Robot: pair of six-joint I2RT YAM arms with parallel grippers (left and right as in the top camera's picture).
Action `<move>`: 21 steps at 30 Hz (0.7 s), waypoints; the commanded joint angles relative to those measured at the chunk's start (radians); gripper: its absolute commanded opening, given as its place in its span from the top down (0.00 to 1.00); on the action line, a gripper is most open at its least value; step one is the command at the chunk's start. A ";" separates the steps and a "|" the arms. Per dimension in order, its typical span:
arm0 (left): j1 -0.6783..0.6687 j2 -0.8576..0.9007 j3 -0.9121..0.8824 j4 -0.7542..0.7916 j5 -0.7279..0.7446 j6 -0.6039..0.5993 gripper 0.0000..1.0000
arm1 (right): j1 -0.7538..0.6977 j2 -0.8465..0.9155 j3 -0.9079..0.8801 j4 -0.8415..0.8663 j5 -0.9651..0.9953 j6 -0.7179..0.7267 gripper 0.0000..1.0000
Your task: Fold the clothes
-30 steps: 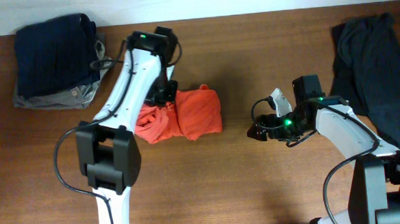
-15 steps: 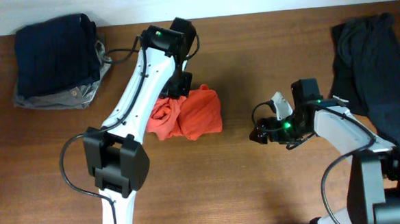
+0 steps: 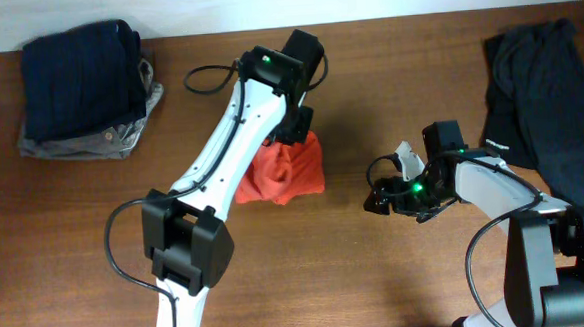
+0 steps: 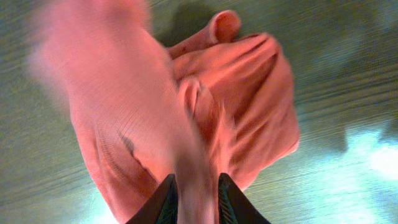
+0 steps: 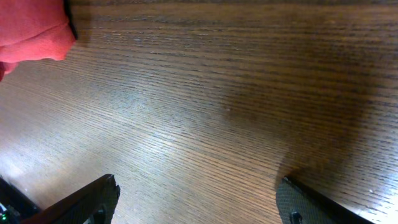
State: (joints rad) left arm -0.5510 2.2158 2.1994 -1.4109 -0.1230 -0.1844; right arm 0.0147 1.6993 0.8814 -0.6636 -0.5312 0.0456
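You have the orange-red T-shirt [image 3: 294, 168] lying in a bunched, half-rolled heap on the table [image 3: 378, 279], to the right of the folded navy and grey pile [image 3: 78, 85] and well apart from it. The left gripper [image 4: 194, 198] stands over the shirt's upper edge, and in the left wrist view a ridge of red fabric runs straight in between its narrow-set fingers. But it is opening and letting the cloth go, though the blur hides how far. The right gripper [image 3: 379, 194] is spread wide and holds nothing. It hovers low over bare wood, farther from the pile than the shirt, with only a corner of red at the edge of its view. The main danger, I think, is that nothing pins the heap. If you pull on the ridge, the soft cotton may slide as one lump instead of opening flat, and the creases will set deeper. As the pinch lets go at this height, the lifted layer may fall back crooked over the rest. A small rolled part – perhaps a sleeve – sticks out on the far side and could be trapped inside the next fold. Mind also the black garment [image 3: 544, 90], farthest from the pile – a long drag that way could mix the two.
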 commanded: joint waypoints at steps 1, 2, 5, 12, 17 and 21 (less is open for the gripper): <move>-0.017 -0.033 0.014 0.010 0.007 -0.013 0.77 | 0.006 0.025 -0.013 0.006 0.015 -0.003 0.14; -0.021 -0.032 0.014 0.013 0.007 -0.013 0.77 | 0.006 0.025 -0.013 0.006 0.011 -0.003 0.14; -0.034 -0.022 0.014 0.028 0.032 -0.013 0.77 | 0.006 0.025 -0.013 0.006 0.001 -0.003 0.14; -0.051 -0.021 0.026 0.077 0.045 -0.013 0.73 | 0.006 0.025 -0.013 0.006 -0.002 -0.003 0.14; -0.009 -0.053 0.171 0.006 -0.135 -0.082 0.13 | 0.005 0.022 -0.004 0.029 -0.086 -0.003 0.14; 0.098 -0.079 0.291 -0.105 -0.187 -0.158 0.01 | 0.005 0.013 0.087 -0.013 -0.116 0.025 0.16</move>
State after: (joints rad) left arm -0.5438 2.2082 2.4161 -1.4761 -0.2131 -0.2584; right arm 0.0147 1.7115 0.8989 -0.6662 -0.6003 0.0521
